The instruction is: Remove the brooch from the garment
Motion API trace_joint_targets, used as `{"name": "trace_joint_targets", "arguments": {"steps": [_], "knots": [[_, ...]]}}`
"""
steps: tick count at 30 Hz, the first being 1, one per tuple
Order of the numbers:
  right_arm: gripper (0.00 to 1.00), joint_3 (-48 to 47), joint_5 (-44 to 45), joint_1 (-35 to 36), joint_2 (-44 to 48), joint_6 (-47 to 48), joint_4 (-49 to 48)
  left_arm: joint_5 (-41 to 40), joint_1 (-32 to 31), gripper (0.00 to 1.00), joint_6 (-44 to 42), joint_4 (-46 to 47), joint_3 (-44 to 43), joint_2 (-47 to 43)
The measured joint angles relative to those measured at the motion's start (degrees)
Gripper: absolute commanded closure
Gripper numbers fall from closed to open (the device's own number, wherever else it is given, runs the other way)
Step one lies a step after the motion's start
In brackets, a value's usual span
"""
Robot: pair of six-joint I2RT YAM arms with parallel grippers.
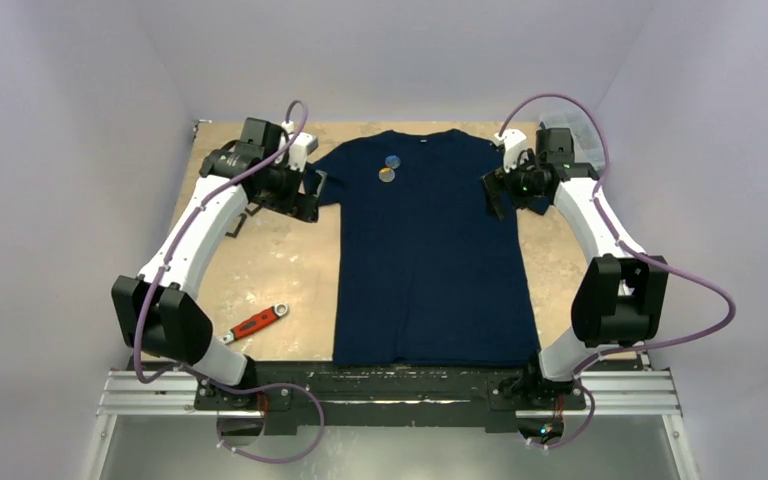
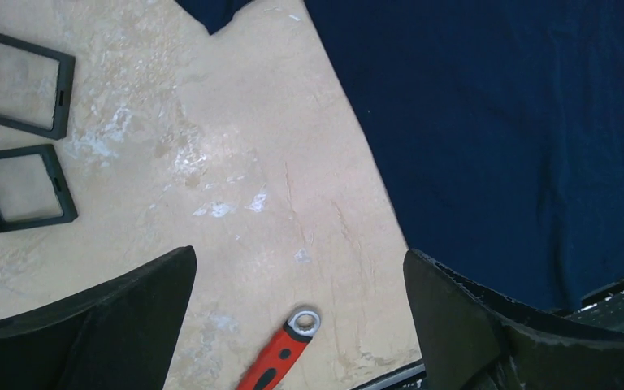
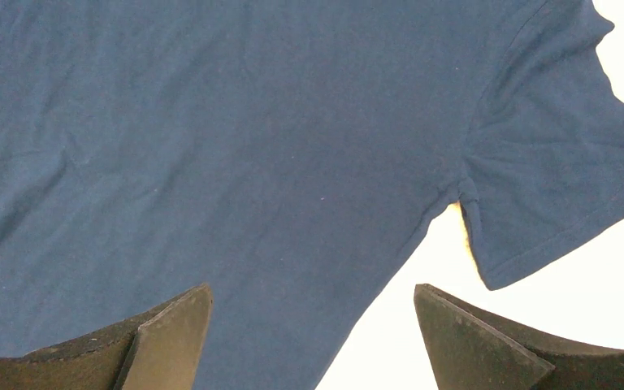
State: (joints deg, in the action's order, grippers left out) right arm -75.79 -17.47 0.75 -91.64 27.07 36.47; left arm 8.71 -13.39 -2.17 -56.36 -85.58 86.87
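The dark navy T-shirt (image 1: 425,255) lies flat in the middle of the table, neck at the far end. Two small round brooches are on its chest near the collar, one blue (image 1: 392,161) and one yellow-grey (image 1: 386,176). My left gripper (image 1: 305,196) is open and empty, hovering by the shirt's left sleeve; its wrist view (image 2: 299,260) shows bare table and the shirt's edge (image 2: 496,122). My right gripper (image 1: 497,195) is open and empty over the right sleeve and armpit (image 3: 552,162). Neither wrist view shows the brooches.
A red-handled wrench (image 1: 255,323) lies on the table at the near left, also in the left wrist view (image 2: 280,357). Two black square frames (image 2: 20,81) (image 2: 20,188) lie left of the shirt. Purple walls enclose the table.
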Motion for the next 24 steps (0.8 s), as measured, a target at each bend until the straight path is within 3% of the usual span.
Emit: {"name": "trace_joint_targets", "arguments": {"steps": [10, 18, 24], "knots": [[0.01, -7.7, 0.9, 0.1, -8.1, 1.6, 1.9, 0.0, -5.9, 0.00, -7.6, 3.6, -4.5, 9.0], [0.01, -16.3, 8.6, 3.0, -17.9, 2.8, 2.7, -13.8, -15.5, 0.00, -22.6, 9.7, -10.1, 20.5], [0.01, -20.7, 13.5, 4.8, -26.2, 2.6, 3.0, -21.3, -18.3, 0.00, -30.7, 15.2, -10.4, 29.3]]}}
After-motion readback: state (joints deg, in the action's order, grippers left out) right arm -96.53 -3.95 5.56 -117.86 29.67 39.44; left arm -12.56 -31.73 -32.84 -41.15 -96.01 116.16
